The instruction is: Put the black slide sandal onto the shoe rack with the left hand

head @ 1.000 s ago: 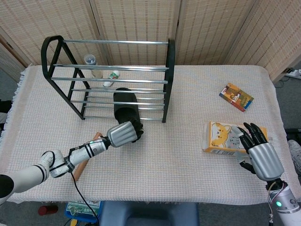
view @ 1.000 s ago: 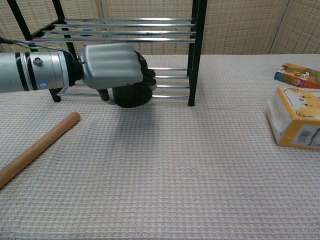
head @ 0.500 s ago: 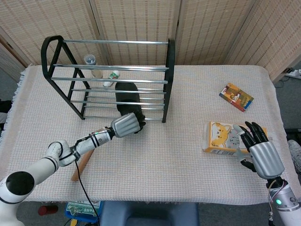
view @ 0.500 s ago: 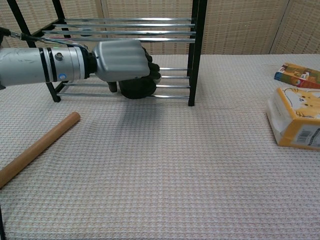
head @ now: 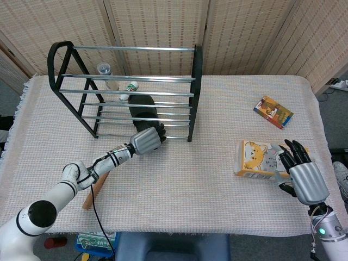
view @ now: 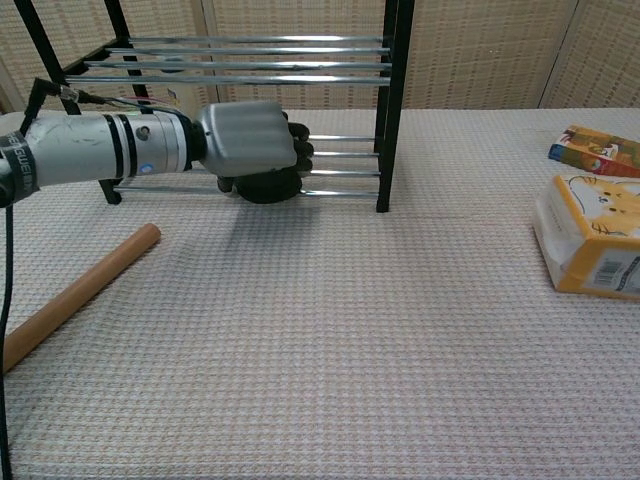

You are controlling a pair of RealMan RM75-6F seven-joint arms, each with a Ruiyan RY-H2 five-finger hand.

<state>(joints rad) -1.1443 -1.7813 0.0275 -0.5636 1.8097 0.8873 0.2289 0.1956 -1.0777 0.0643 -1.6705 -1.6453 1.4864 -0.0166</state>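
Sandal [head: 142, 110] now deeper on rack [head: 179, 80] bottom rails than 1 s ago; left hand [head: 147, 140] still grips heel. Right hand [head: 303, 175] unmoved, fingers spread above box [head: 253, 159].

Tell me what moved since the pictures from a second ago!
The left hand pushed the black slide sandal away from the robot, further onto the lower bars of the shoe rack. It still grips the sandal's near end. The right hand, tissue pack, wooden stick and small box stayed put.
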